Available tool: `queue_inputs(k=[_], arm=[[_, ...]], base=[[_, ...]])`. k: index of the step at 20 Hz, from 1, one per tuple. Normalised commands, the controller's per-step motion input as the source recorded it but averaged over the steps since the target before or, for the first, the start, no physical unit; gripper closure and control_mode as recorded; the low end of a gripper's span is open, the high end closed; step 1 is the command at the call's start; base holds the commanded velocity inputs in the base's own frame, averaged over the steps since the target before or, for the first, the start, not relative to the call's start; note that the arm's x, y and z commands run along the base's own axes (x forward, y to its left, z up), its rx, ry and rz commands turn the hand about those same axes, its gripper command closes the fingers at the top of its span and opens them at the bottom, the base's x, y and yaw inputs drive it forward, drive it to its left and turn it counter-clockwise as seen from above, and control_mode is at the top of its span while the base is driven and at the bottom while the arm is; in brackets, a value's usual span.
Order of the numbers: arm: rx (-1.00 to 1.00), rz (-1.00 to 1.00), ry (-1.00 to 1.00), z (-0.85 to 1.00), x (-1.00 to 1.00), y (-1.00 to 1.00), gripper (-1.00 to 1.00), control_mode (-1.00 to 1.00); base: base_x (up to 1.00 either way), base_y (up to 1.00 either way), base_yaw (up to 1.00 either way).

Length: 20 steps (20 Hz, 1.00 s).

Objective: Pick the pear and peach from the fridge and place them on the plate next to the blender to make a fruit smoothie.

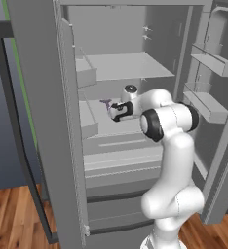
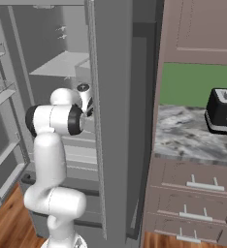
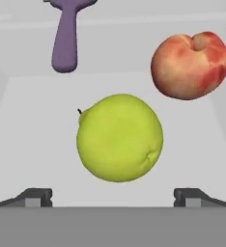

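In the hand view the yellow-green pear (image 3: 120,144) lies on a pale fridge shelf, straight ahead of my gripper (image 3: 113,195) and centred between its spread finger tips. The red-orange peach (image 3: 190,65) rests farther back to the right, apart from the pear. My gripper is open and holds nothing. In the left base view the hand (image 1: 117,111) reaches into the open fridge (image 1: 121,65) at middle-shelf height. The plate and the blender are out of view.
A small purple T-shaped object (image 3: 65,41) lies behind the pear to the left, also seen as the purple object (image 1: 105,103). The open fridge doors (image 2: 116,111) flank the arm. A stone counter (image 2: 183,133) with a dark appliance (image 2: 224,112) lies to the right.
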Motion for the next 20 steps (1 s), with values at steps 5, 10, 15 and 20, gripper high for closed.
queue_inputs(k=[5,10,15,20], arm=[[0.0,0.0,0.0,-0.27,0.47,0.0,-1.0,-1.0],[0.0,0.0,0.0,-0.28,0.49,0.0,-1.0,-1.0],[0.0,0.0,0.0,-0.44,0.14,-0.1,1.0,-1.0],[0.0,0.0,0.0,-0.32,-0.03,-0.13,1.0,-1.0]], base=[[0.0,0.0,0.0],[0.0,0.0,0.0],[0.0,0.0,0.0],[0.0,0.0,0.0]])
